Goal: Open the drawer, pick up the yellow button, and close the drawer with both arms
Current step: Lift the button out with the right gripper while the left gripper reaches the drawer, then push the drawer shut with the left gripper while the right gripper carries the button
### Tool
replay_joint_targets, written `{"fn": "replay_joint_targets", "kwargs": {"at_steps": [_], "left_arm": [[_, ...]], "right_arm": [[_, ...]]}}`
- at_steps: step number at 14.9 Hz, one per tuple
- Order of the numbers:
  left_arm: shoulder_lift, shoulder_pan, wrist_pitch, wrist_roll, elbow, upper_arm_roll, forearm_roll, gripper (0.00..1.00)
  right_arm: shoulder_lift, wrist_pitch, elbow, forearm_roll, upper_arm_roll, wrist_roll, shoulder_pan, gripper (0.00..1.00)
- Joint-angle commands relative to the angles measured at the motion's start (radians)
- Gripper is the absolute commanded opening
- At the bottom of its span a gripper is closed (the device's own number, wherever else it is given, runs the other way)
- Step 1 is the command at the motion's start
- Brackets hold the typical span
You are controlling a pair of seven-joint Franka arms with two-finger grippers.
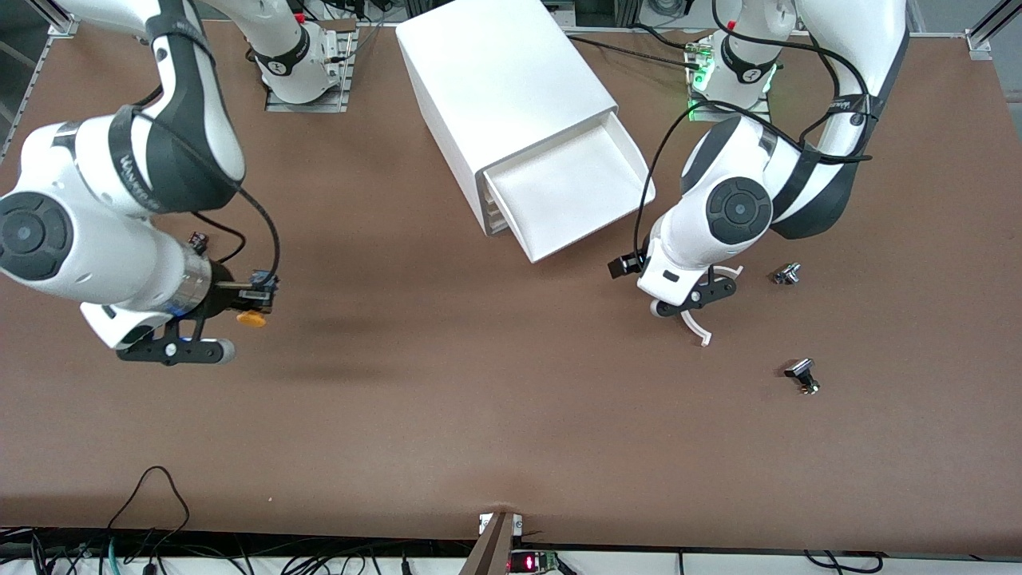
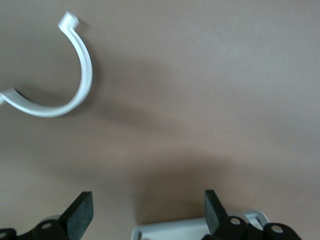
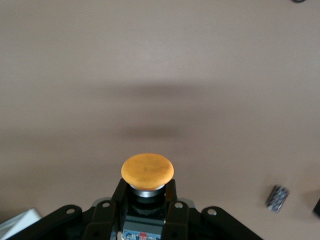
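- The right arm's black two-finger end effector (image 1: 254, 307) hangs over bare brown worktop (image 1: 479, 415) toward the right arm's end, its fingers clamped on the small push-button with the round orange cap and black-and-blue body (image 1: 252, 319); in the right wrist view the cap (image 3: 147, 170) is turned toward the camera, the body pinched between both fingers.
- The big white box-shaped cabinet (image 1: 503, 88) stands between the two bases, its uppermost shallow white tray drawer (image 1: 571, 192) pulled fully out and looking empty.
- The left arm's end effector (image 1: 695, 307) hovers well above the worktop just beside the drawer's front corner, fingers spread with nothing between them, near a curved white plastic piece (image 2: 65, 85).
- With the button out, closing appears to be the step in hand: the left end effector should meet the drawer front squarely and push along the slide's line, since an off-centre shove could skew the tray or shift the cabinet.
- Two small dark metal components (image 1: 787, 274) (image 1: 803, 376) lie toward the left arm's end.
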Motion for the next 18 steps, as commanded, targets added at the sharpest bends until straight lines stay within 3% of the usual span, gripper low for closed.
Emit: {"fn": "replay_joint_targets", "kwargs": {"at_steps": [1,5,8,14,18], "left_arm": [[-0.071,0.013,0.023,-0.010,-0.073,-0.011,-0.075,0.98],[-0.097,0.013,0.122,-0.082,-0.162,-0.049,-0.076,0.98],[-0.100,0.008,0.180,-0.151,-0.202,-0.092,-0.043,0.98],[-0.106,-0.006,0.191,-0.231,-0.229,-0.158,-0.040,0.98],[-0.108,-0.007,0.191,-0.276,-0.258,-0.224,-0.040,0.98]], "right_arm": [[-0.023,0.094,-0.120,0.010,-0.046,-0.098,0.010,0.00],[-0.051,0.293,-0.323,0.017,-0.128,-0.250,0.009,0.00],[-0.067,0.481,-0.505,0.021,-0.136,-0.279,-0.013,0.00],[-0.052,0.692,-0.674,0.064,-0.136,-0.284,-0.028,0.00],[-0.022,0.731,-0.698,0.112,-0.136,-0.288,-0.030,0.00]]}}
